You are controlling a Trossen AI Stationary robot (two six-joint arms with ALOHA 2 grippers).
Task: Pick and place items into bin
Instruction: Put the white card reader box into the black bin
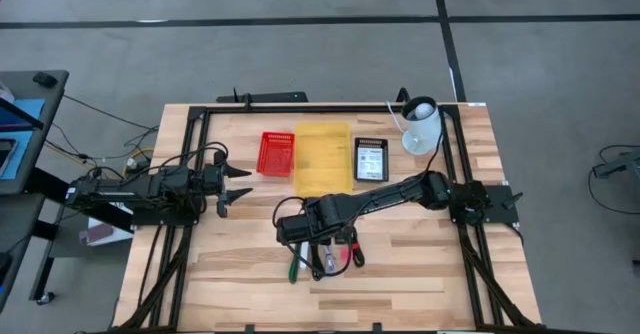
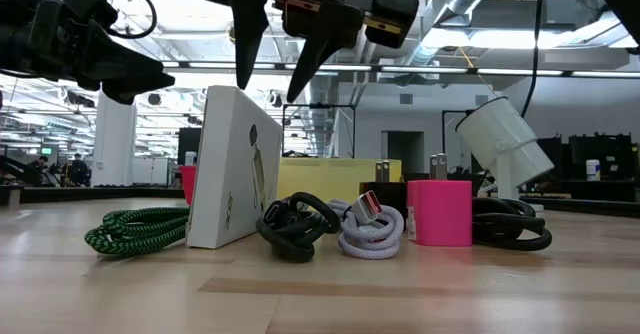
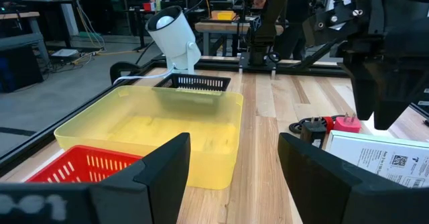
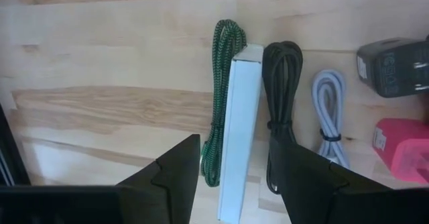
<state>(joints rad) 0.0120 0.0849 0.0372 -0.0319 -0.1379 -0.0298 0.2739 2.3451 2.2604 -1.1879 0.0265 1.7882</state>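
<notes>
My right hand [image 4: 231, 184] hovers with fingers apart over the items [image 4: 288, 117] lying at six o'clock on the bench [image 1: 420, 274]; the yellow bin [image 1: 322, 159] looks empty, nothing placed there yet.

No text legible. White box [image 3: 379, 158] beside the pink plug [image 3: 346, 123] carries a QR code and small print, too small to read.

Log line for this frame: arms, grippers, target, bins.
right gripper: open, above white box | left gripper: open, idle, facing yellow bin | bins: white-labelled item in the black one, no items visible in red and yellow
</notes>
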